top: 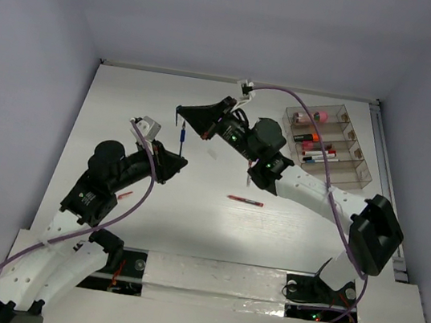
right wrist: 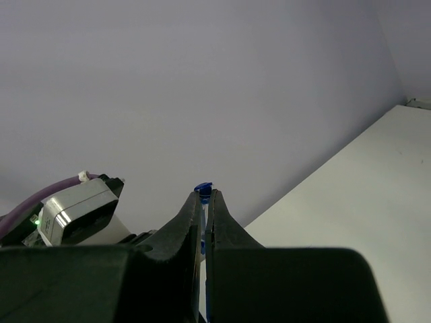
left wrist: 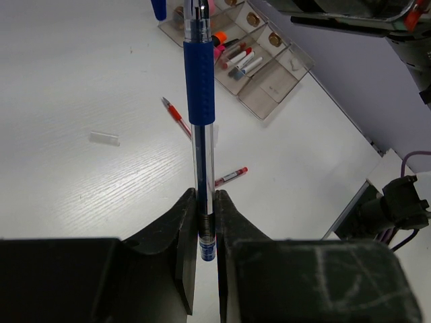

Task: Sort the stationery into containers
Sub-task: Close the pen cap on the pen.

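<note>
Stationery container: clear transparent plastic rectangular organiser point(top: 347, 175) with four long compartments, at 2 o'clock on the white table point(top: 189, 231). Several items are inside; the nearest compartment looks bare.

Left gripper point(left wrist: 205, 194): jaws pressed together on the very tail of a blue pen point(left wrist: 201, 94) (clear barrel, ribbed blue grip sleeve). The pen is held off the table at about 10 o'clock from table centre, well apart from the organiser.

Right gripper point(right wrist: 204, 195): jaws closed on a small blue piece point(right wrist: 202, 188). It looks like a cap, but I cannot tell for certain. It sits near the pen's free end.

Risks (judgement):
- The right arm lies across the route toward 3 o'clock, so carrying the pen that way could strike it.
- The pinch is at the pen's extreme end with a long overhang. A quick swing may pivot or slip the pen, dropping it short of a compartment.
- The two grippers are close together, and a misjudged approach would knock the pen askew.
- Thin red pen point(top: 244, 201) at 5 o'clock of centre, and another thin red pen point(top: 124, 194) at 8 o'clock beside the left arm, could be swept aside.
- Small clear stub point(left wrist: 104, 138) is easily flicked away.
</note>
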You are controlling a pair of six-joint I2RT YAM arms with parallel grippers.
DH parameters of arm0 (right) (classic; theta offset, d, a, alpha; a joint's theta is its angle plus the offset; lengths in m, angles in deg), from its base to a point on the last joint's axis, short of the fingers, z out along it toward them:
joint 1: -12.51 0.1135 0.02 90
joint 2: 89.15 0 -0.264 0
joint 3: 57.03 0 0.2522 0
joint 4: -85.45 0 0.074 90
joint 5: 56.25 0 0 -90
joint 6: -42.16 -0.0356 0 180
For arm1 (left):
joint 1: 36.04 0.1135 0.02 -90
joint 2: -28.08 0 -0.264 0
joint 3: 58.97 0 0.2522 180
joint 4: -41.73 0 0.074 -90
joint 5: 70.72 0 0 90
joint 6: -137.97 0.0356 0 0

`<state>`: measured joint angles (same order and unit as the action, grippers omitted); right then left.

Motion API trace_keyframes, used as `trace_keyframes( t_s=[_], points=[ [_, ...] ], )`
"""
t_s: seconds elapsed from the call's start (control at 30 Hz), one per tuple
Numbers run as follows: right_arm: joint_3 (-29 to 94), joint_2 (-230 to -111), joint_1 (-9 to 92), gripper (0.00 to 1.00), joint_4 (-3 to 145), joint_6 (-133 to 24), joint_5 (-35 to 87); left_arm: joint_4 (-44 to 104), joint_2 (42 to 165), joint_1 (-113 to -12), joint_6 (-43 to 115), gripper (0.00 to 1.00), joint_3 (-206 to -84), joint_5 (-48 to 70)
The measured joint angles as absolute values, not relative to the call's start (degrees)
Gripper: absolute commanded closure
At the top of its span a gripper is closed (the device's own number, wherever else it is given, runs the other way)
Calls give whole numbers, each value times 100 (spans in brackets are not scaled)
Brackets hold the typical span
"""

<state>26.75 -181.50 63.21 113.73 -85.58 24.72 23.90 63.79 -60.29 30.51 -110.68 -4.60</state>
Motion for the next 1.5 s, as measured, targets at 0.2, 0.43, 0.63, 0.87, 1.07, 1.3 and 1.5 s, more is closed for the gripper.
trace_keyframes(
  t_s=[0.2, 0.43, 0.63, 0.87, 1.07, 1.3, 1.5],
  points=[
    [2610, -17969, 6321, 100, 11384, -8508, 2625, 2390, 6331, -6029, 3051, 100, -11068, -451],
    [2601, -17873, 6321, 100, 11430, -8468, 2673, 2390, 6322, -6029, 3051, 100, -11068, -451],
    [2601, -17875, 6321, 100, 11432, -8473, 2671, 2390, 6315, -6023, 3051, 100, -11068, -451],
    [2564, -17875, 6321, 100, 11440, -8473, 2671, 2396, 6213, -5955, 3023, 100, -11068, -451],
    [2514, -17897, 6321, 100, 11456, -8521, 2642, 2425, 6213, -5918, 2981, 100, -11068, -495],
    [2516, -18039, 6321, 100, 11543, -8582, 2537, 2431, 6320, -5881, 2940, 100, -11068, -504],
    [2536, -18039, 6321, 100, 11545, -8578, 2500, 2438, 6326, -5843, 2940, 100, -11068, -552]
  ],
)
